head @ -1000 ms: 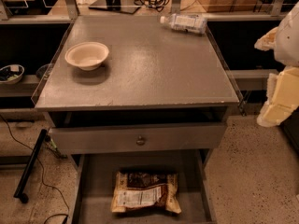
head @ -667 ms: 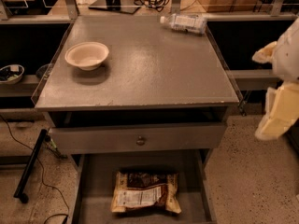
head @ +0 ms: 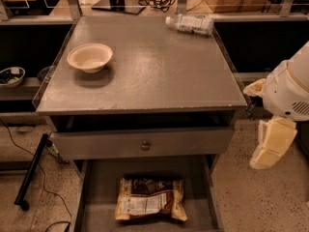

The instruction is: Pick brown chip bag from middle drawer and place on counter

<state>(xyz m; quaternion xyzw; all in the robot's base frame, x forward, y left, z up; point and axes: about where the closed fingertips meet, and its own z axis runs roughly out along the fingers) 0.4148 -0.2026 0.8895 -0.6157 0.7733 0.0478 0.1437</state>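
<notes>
The brown chip bag [head: 150,200] lies flat on the floor of the open middle drawer [head: 94,197], label side up, at the bottom centre of the camera view. The counter [head: 159,69] is the grey cabinet top above it. My gripper [head: 271,145] hangs at the right, beside the cabinet's right side, a little higher than the counter. It is to the right of the bag, higher than it, and apart from it. It holds nothing that I can see.
A white bowl [head: 90,57] sits on the counter's left side. A clear plastic bottle [head: 189,23] lies at its back right corner. A closed drawer front with a round knob [head: 145,145] sits above the open drawer. Cables and a black bar [head: 31,173] lie on the floor at left.
My arm and gripper have moved down and a little left along the cabinet's right side. The bag, bowl and bottle have not moved.
</notes>
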